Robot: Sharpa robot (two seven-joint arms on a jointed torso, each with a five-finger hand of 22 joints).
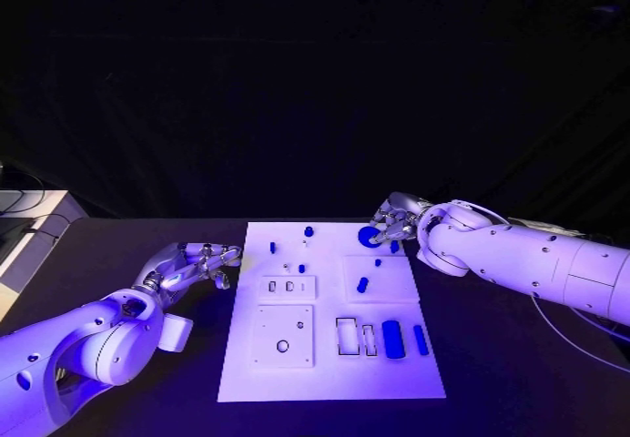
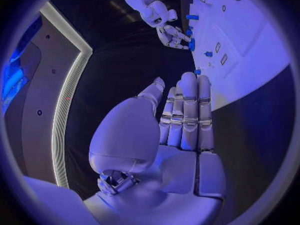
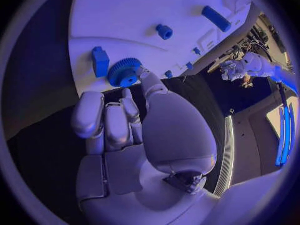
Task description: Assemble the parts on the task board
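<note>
The right robot hand (image 1: 391, 224) is up at the far right corner of the task board (image 1: 256, 387), and the blue gear (image 3: 125, 73) sits right at its fingertips (image 3: 143, 75). In the right wrist view one fingertip touches the gear's toothed rim while the other fingers curl back short of it, so this reads as contact rather than a firm grip; whether the gear is pinched cannot be told. The gear lies flat on the board, its bore facing up, directly ahead of that hand, with a small blue block (image 3: 100, 61) just beside it.

The left robot hand (image 1: 199, 264) hovers off the board's left edge above the bench (image 1: 499, 364), fingers straight and side by side, holding nothing. It is well apart from the gear, so the right hand is clearly the nearer one. Any move on the gear looks like a short reach forward from those right fingertips.
</note>
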